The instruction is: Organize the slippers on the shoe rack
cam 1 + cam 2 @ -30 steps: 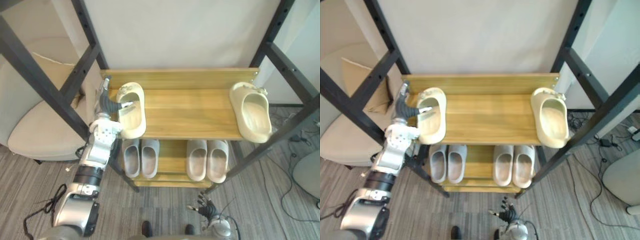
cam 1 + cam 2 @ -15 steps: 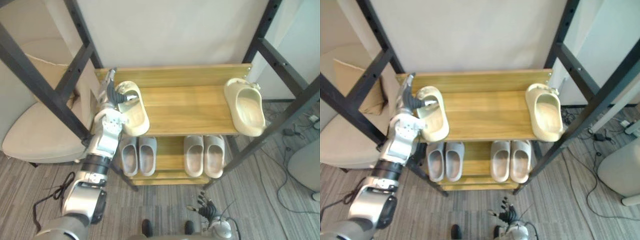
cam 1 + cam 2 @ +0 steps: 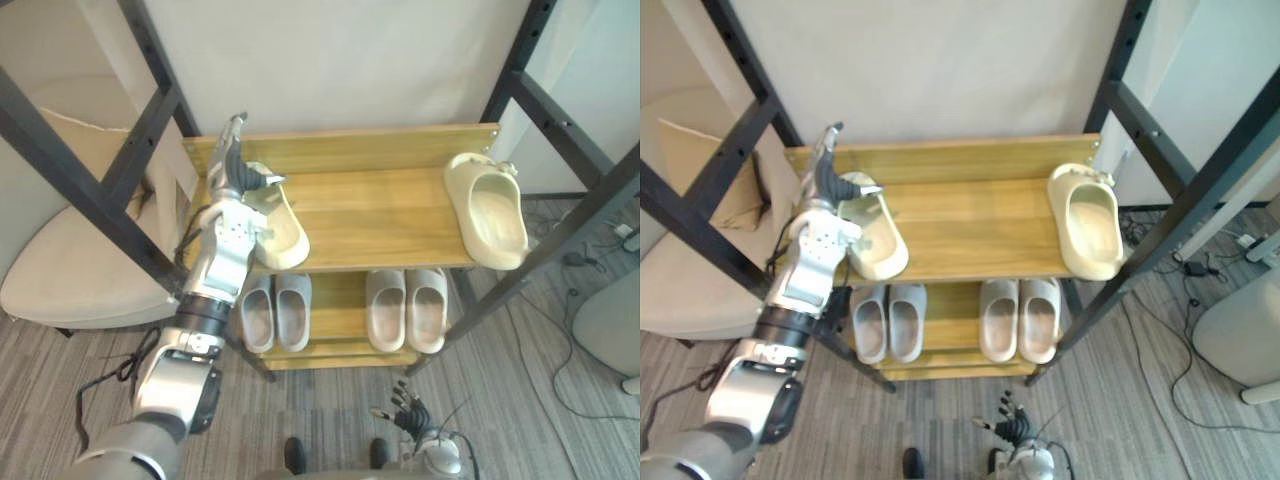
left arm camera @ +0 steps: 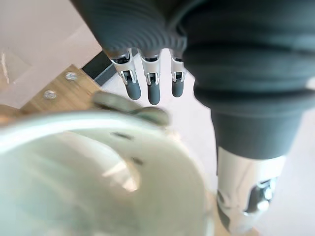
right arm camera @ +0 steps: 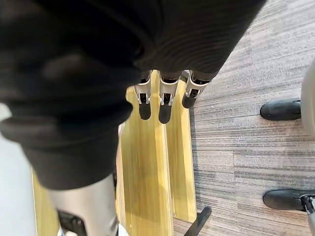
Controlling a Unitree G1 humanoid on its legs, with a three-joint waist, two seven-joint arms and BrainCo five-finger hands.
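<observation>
Slipper point(image 3: 280, 228) sits angled at the left end of the top shelf point(image 3: 380, 215), its mate point(image 3: 492, 212) far right. Looks like light, squishy foam, so I'd grab the heel rim. The left hand point(image 3: 237, 185) reaches up by its toe, fingers straight, thumb out over the opening. The right hand point(image 3: 410, 415) hangs relaxed, bottom centre.

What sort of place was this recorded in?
Likely an indoor room, perhaps a staged home entryway: a wooden shoe rack holding slippers, grey carpet on the floor, and a cushioned chair beside the rack.
</observation>
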